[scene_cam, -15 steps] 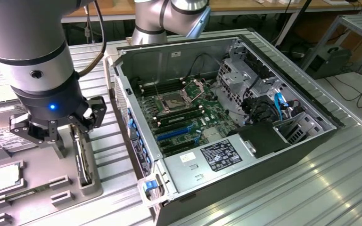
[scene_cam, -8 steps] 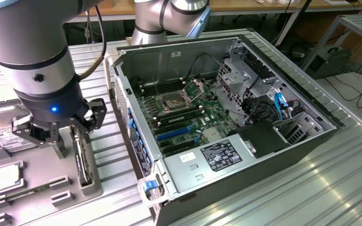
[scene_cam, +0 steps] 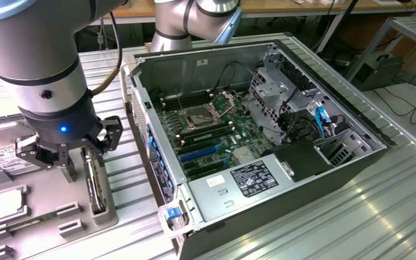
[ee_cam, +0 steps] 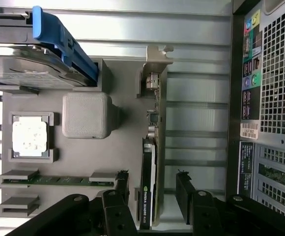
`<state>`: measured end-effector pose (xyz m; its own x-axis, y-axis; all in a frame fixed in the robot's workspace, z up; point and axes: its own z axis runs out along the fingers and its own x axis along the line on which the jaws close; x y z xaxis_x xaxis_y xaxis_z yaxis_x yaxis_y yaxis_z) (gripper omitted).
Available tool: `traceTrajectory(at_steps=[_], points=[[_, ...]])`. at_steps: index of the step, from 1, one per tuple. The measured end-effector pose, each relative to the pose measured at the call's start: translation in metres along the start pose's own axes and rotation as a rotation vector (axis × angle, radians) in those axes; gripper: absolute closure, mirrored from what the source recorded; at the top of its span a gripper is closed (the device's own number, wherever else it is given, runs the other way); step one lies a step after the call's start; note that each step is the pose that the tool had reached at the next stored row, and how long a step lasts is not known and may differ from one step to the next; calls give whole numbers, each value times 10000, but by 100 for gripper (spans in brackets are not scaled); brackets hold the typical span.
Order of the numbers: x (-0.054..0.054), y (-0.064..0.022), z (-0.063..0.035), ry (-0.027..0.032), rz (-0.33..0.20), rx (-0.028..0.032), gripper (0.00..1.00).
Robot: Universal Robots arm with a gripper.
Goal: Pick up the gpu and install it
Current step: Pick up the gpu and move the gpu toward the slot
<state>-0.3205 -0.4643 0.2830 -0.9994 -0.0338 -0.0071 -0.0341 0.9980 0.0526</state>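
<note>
Gripper (scene_cam: 85,164) low over the grey fixture (scene_cam: 110,214), jaws wide, nothing in them. On the wrist view, the gripper (ee_cam: 152,178) straddles the gpu (ee_cam: 148,162), one black finger (ee_cam: 121,189) on each side of the card. There's a gap on both sides, so neither pad is touching. The gap looks tighter on the side facing the CPU (ee_cam: 29,137) and looser on the side facing the case (ee_cam: 275,73).

The gpu stands upright on its long edge in a slot of the fixture. Its black, lettered stretch sits between the fingers, and its silver bracket (ee_cam: 156,61) is at the far end, away from the gripper. From the exterior view, the gpu (scene_cam: 95,187) is right under the gripper, along the fixture's edge nearest the case.

Moving outward across the fixture (ee_cam: 83,78), a RAM stick (ee_cam: 59,180) lies in its slot beside the fingers. The CPU (scene_cam: 7,203) is in a square pocket, and the drive (ee_cam: 24,69) with a blue handle sits past that.

On the exterior view's right, just beside the fixture, the case (scene_cam: 266,216) lies open on the ribbed table (scene_cam: 381,216) with its motherboard (scene_cam: 208,130) exposed.
</note>
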Motion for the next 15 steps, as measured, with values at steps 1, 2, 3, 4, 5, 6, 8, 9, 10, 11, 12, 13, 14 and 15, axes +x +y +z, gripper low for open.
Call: traceTrajectory(at_steps=[1, 2, 3, 4, 5, 6, 8, 9, 10, 11, 12, 13, 14, 15], points=[[1, 0, 5, 0, 0, 0, 49], [2, -1, 15, -1, -1, 0, 49], [5, -1, 23, -1, 0, -1, 49], [7, -1, 31, -1, 0, 0, 49], [9, -2, 39, 0, -1, 0, 49], [13, -2, 45, 1, 0, 1, 49], [15, -4, 61, -1, -1, -1, 49], [15, -8, 68, 1, 0, 0, 49], [15, -18, 81, 1, -1, 0, 49], [15, -24, 89, 0, -1, -1, 49], [16, -30, 99, 0, 0, -1, 49], [16, -37, 108, 1, 0, -2, 49], [17, -42, 117, 1, 0, -1, 49], [17, -45, 126, 2, 1, 0, 49]])
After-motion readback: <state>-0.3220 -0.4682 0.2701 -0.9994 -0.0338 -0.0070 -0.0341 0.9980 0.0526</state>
